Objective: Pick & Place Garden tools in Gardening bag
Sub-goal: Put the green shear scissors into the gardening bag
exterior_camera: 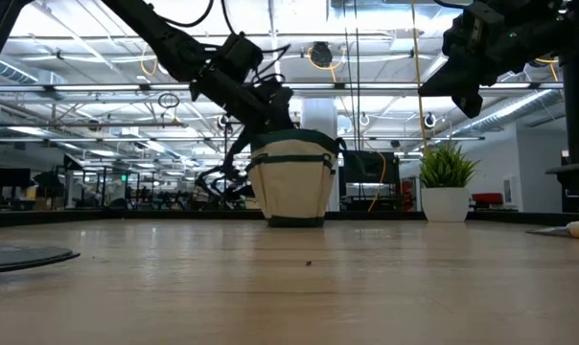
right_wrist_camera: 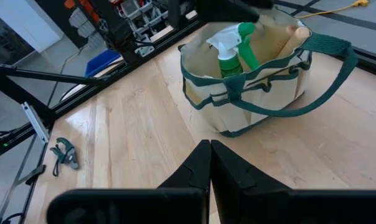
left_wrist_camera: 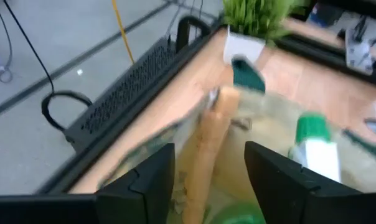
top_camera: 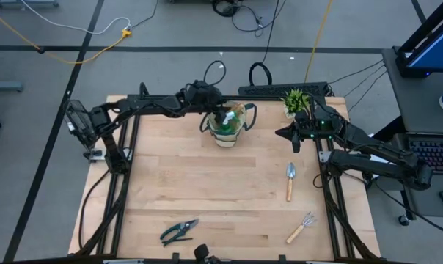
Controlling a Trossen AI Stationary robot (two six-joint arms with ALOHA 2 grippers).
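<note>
- Over the bag point(top_camera: 227, 126) near the desk's far edge, the left pincer point(top_camera: 220, 111) stands released around a wooden trowel handle point(left_wrist_camera: 208, 146), apparently dropping it in beside the spray bottle point(right_wrist_camera: 228, 53).
- Right pincer point(top_camera: 294, 134) waits clenched, empty.
- Trowel point(top_camera: 290, 180), rake point(top_camera: 301, 227) and shears point(top_camera: 179, 231) lie unpacked.

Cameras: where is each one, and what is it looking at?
High view: overhead, facing down on the wooden table; both arms show.
Low view: at tabletop height, facing the beige fabric gardening bag; arms come from above.
Left wrist view: over the bag, open left gripper above a wooden-handled trowel.
Right wrist view: shut right gripper facing the bag.
All four share the bag.
</note>
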